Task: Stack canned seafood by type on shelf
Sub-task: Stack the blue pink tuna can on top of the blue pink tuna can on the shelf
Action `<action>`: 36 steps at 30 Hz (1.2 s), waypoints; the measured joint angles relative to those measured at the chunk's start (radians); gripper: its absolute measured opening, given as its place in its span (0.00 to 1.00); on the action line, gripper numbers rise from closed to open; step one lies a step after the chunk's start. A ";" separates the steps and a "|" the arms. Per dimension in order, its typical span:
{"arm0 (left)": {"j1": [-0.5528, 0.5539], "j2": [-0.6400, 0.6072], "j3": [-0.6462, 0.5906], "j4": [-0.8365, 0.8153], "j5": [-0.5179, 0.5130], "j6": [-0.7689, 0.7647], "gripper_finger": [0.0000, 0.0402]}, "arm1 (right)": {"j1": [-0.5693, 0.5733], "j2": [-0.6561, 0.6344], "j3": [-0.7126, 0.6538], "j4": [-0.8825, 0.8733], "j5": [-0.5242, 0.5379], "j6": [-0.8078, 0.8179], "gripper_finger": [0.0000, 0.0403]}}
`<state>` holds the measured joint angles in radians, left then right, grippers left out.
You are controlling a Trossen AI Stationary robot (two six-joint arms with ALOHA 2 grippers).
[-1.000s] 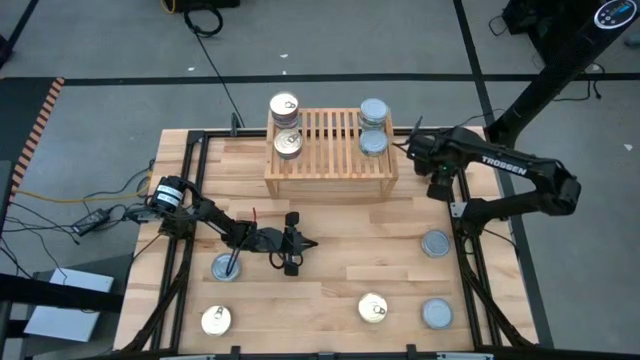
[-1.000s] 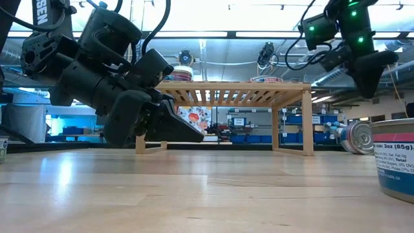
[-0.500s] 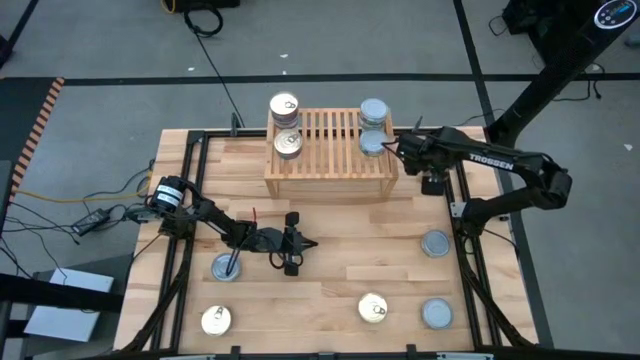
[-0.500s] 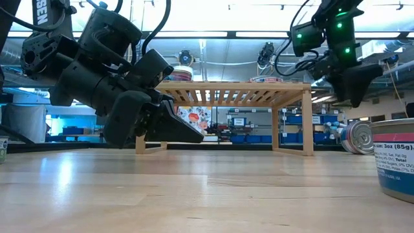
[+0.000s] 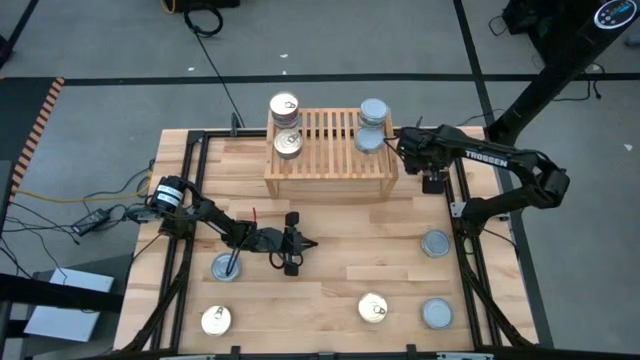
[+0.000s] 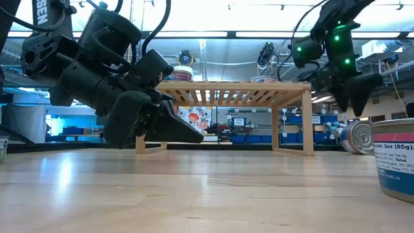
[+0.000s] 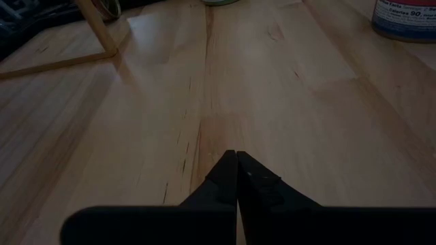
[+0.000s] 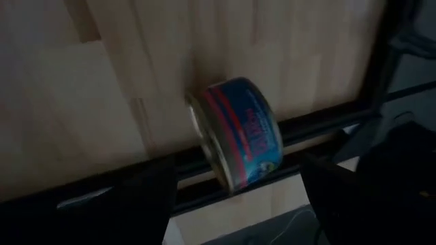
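Note:
The shelf (image 5: 330, 150) stands at the table's far side. It carries stacked gold-topped tins (image 5: 286, 125) at its left end and stacked silver-topped tins (image 5: 371, 125) at its right end. My right gripper (image 8: 238, 185) is open and points down beside the shelf's right end (image 6: 354, 103). It is above a blue-labelled tin (image 8: 238, 139) that stands on its rim against the black frame rail, with a finger on either side and not touching it. My left gripper (image 7: 236, 160) is shut, low over the table's middle (image 5: 300, 245), holding nothing.
Loose tins stand on the table: a silver one (image 5: 226, 267) by the left arm, a gold one (image 5: 216, 320) at the near left, a gold one (image 5: 373, 308) and a silver one (image 5: 436, 313) at the near right, and a silver one (image 5: 435, 243) farther back. Black frame rails (image 5: 470, 270) edge the table.
My right gripper has come down toward the table by the shelf's right end and shifted a little toward the table's left. It has turned from a slant to pointing downward. The front silver-topped tin on the shelf has shifted slightly left; the left arm and all the other tins have kept still.

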<state>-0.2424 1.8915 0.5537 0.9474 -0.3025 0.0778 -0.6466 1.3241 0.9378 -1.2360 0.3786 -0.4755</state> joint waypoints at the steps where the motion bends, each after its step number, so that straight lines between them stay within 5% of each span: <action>1: 0.000 0.000 0.000 0.000 0.000 0.000 0.01 | -0.006 0.000 -0.007 0.007 -0.008 0.000 0.78; 13: 0.000 0.000 0.000 0.000 0.000 0.000 0.01 | -0.062 -0.001 -0.072 0.109 0.004 -0.115 0.78; 36: 0.000 0.000 0.000 0.000 0.000 0.000 0.01 | -0.193 -0.001 -0.072 0.183 -0.133 -0.185 0.74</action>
<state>-0.2424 1.8915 0.5537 0.9475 -0.3024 0.0780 -0.8391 1.3231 0.8654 -1.0525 0.2455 -0.6605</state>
